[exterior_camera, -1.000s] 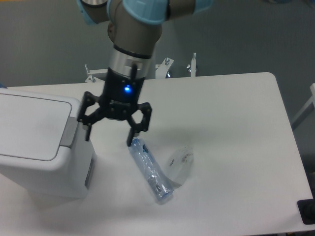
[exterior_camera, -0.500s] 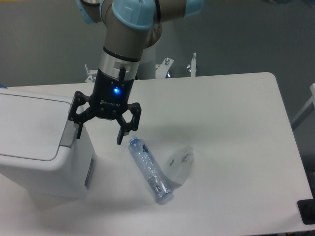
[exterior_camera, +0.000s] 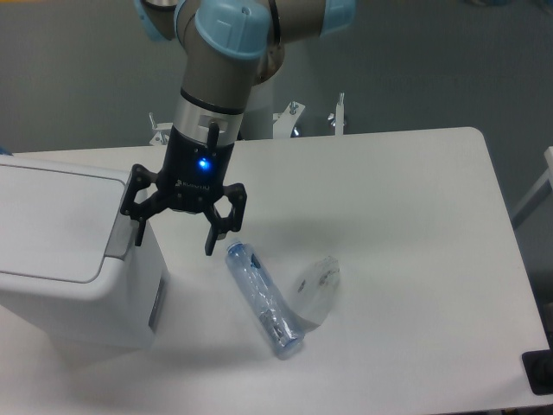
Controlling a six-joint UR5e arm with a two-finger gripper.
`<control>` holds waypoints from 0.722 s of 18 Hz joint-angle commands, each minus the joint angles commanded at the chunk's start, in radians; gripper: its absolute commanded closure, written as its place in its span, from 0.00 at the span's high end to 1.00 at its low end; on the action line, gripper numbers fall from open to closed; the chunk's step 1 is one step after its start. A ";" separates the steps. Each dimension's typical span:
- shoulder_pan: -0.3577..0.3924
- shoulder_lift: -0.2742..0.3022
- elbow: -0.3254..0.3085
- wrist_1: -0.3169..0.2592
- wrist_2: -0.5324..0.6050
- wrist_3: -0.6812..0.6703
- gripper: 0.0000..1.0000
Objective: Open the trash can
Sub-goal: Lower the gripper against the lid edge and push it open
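1. Camera view: a clear plastic bottle lies on the white table, with a crumpled clear wrapper just beside it.
2. Gripper hangs spread wide, grasping nothing, one finger at the grey push tab.
3. White trash can sits at the table's left edge, lid flat and closed.

Reaching down from the far edge of the table, the arm holds its black gripper pointing downward, fingers spread wide, blue light glowing on the wrist.
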 joint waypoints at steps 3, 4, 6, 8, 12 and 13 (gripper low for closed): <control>-0.003 0.003 -0.005 -0.002 0.000 -0.002 1.00; -0.003 0.003 -0.005 -0.002 0.000 -0.002 1.00; -0.003 0.005 -0.008 -0.002 0.000 -0.002 1.00; -0.003 0.005 -0.005 -0.003 0.000 -0.002 1.00; -0.005 0.017 -0.008 -0.005 -0.002 -0.003 1.00; -0.005 0.020 -0.011 -0.005 -0.002 -0.003 1.00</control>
